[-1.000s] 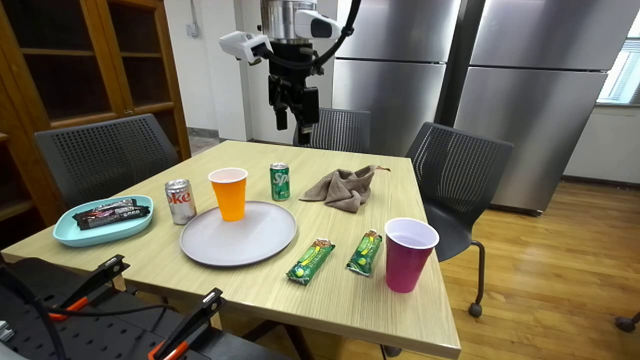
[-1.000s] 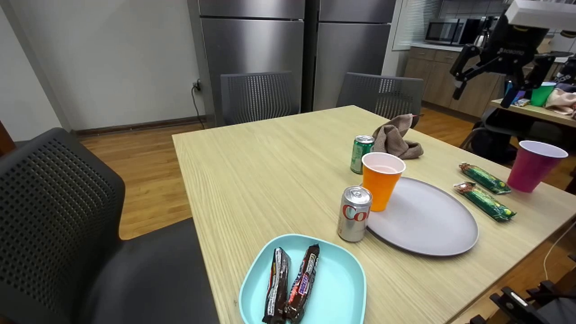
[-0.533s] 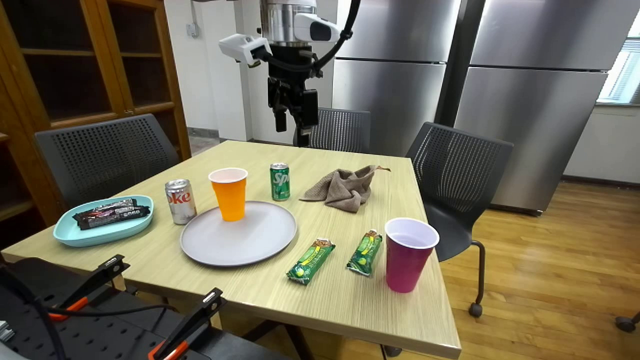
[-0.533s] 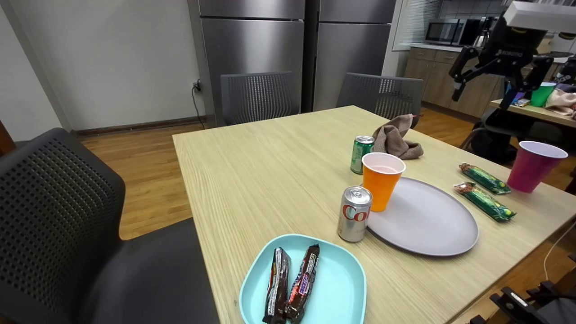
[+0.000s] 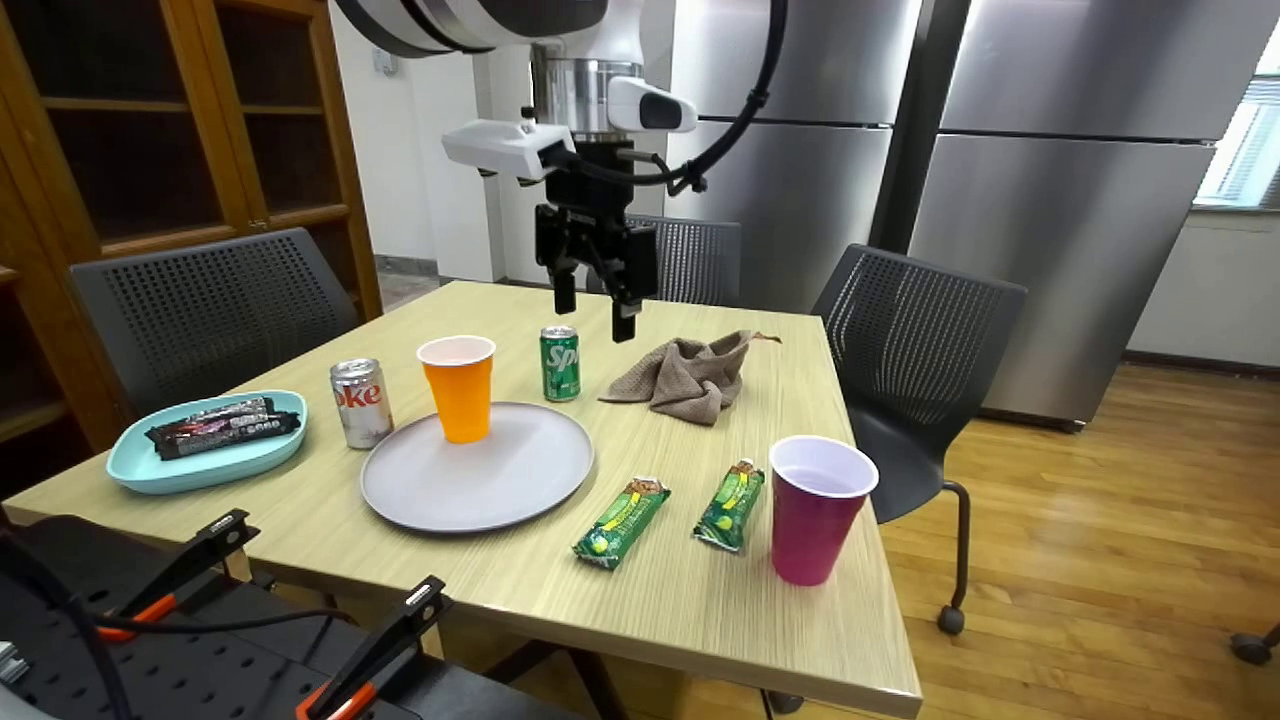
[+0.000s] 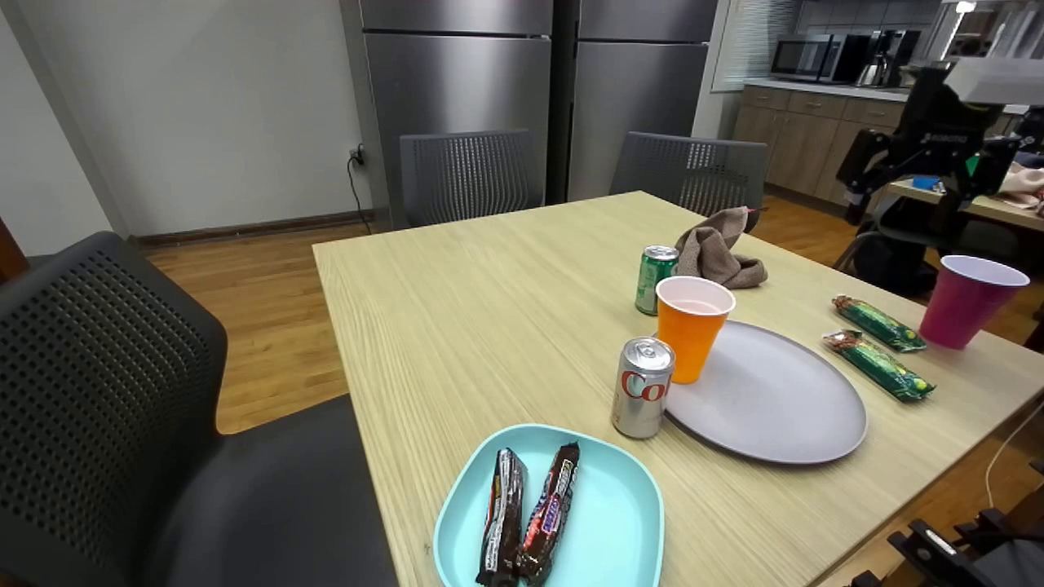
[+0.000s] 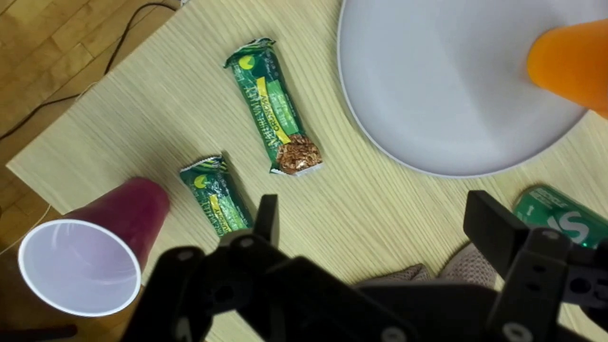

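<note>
There hung my black two-fingered gripper, spread wide, empty, the crumpled brown cloth, far right, apparently propping itself up!

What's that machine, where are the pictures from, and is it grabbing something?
That's a robot arm. Its black pincer, the grabbing part, is open and holding nothing, above the table. One picture is taken from the arm's wrist, looking down; two are from outside, looking across. On the table are an orange cup on a grey plate, a magenta cup, a Sprite can, a silver Coke can, a crumpled brown cloth, two green Nature Valley bars, and a turquoise dish with two dark-wrapped candy bars, one a Snickers.
</note>
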Controlling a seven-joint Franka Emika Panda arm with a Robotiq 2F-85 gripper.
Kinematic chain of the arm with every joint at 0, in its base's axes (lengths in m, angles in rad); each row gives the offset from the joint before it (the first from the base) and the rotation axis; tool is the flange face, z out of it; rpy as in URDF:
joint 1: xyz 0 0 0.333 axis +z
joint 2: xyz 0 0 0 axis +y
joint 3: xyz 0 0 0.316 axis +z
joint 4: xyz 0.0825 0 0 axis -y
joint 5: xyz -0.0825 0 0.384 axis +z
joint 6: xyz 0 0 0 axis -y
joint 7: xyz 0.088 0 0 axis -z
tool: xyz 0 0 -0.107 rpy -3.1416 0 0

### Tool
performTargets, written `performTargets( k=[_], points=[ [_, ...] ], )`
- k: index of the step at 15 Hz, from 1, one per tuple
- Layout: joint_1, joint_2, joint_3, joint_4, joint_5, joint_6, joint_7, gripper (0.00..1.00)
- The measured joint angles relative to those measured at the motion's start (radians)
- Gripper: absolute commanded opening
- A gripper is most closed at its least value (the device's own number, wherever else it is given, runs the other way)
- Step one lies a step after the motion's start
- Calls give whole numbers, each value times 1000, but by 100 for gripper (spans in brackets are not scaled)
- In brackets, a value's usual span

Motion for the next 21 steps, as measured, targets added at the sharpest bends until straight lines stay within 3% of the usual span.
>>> performTargets(
  k=[9,21],
  points=[
    [-41,149,-53,-33,-27,192,-285,100],
    [-45,365,-56,-19,-31,385,-320,100]
  ],
)
